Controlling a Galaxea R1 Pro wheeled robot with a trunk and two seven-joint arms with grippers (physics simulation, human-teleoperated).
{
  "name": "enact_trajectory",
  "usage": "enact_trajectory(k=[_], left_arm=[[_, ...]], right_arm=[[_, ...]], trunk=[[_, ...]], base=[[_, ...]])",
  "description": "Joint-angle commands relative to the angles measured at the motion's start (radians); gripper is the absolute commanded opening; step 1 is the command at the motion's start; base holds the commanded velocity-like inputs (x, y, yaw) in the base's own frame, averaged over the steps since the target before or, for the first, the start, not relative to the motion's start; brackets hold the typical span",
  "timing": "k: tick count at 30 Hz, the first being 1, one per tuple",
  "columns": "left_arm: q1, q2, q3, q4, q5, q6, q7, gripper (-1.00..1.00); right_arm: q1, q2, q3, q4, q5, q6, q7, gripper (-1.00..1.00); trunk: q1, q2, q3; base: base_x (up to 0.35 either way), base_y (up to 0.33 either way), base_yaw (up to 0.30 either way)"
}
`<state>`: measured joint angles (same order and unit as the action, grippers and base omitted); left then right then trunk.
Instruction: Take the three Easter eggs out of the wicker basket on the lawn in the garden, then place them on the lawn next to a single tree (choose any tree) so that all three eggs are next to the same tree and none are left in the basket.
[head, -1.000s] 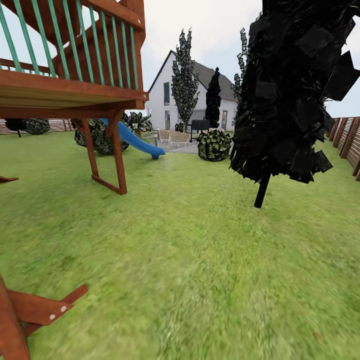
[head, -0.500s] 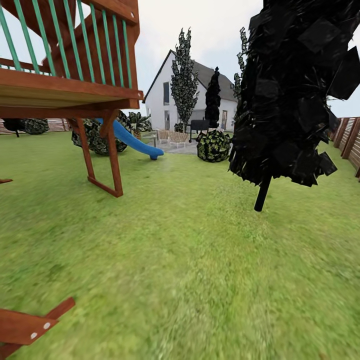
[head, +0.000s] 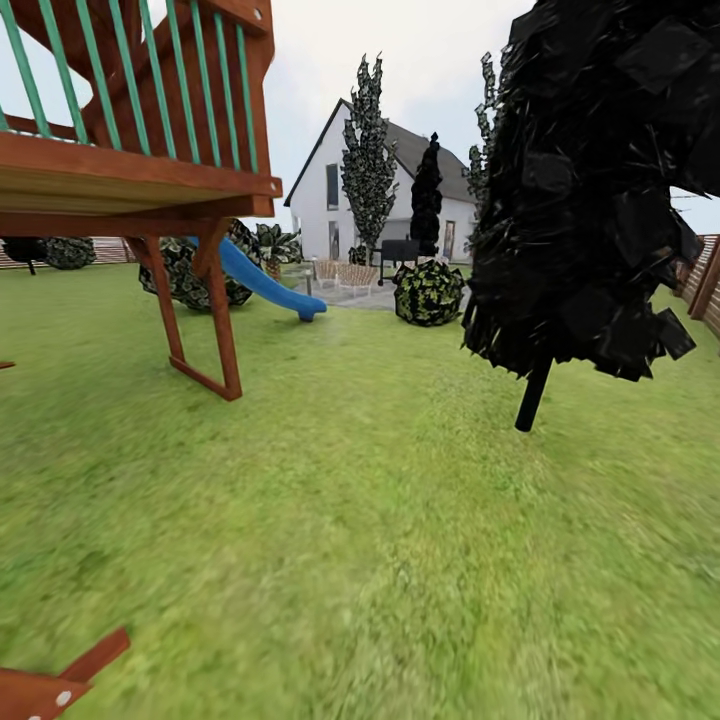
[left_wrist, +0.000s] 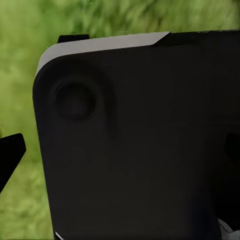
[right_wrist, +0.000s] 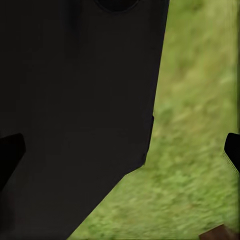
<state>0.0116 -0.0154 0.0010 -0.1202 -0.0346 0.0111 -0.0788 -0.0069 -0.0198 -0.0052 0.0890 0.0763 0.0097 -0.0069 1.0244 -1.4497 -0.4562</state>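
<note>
flat, even daylight under a pale overcast sky (head: 450, 60), with no cast shadows or glare. the lawn (head: 380, 560) smears soft toward the lower frame. both wrist views are blurred, their grass out of focus.

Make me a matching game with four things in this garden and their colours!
Things:
1. slide
2. house
3. railing bars
4. big tree on the right

Colours:
A. green
B. near-black
C. blue
D. white

Pairs: 1-C, 2-D, 3-A, 4-B
</note>
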Motion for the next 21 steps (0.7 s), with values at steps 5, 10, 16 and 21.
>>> enact_trajectory(k=[5,10,16,21], left_arm=[[0.001,0.0,0.001,-0.003,-0.004,0.001,-0.002,1.0],[0.001,0.0,0.0,-0.001,-0.004,0.001,-0.002,1.0],[0.001,0.0,-0.001,-0.001,-0.004,0.001,-0.002,1.0],[0.001,0.0,-0.001,-0.001,-0.004,0.001,-0.002,1.0]], right_arm=[[-0.001,0.0,-0.001,0.001,0.008,0.001,-0.001,1.0],[-0.001,0.0,-0.001,0.001,0.008,0.001,-0.001,1.0],[-0.001,0.0,-0.001,0.001,0.008,0.001,-0.001,1.0],[-0.001,0.0,-0.001,0.001,0.008,0.001,-0.001,1.0]], trunk=[[0.001,0.0,-0.001],[0.001,0.0,-0.001],[0.001,0.0,-0.001],[0.001,0.0,-0.001]], base=[[0.328,0.082,0.0],[0.328,0.118,0.0],[0.328,0.132,0.0],[0.328,0.133,0.0]])
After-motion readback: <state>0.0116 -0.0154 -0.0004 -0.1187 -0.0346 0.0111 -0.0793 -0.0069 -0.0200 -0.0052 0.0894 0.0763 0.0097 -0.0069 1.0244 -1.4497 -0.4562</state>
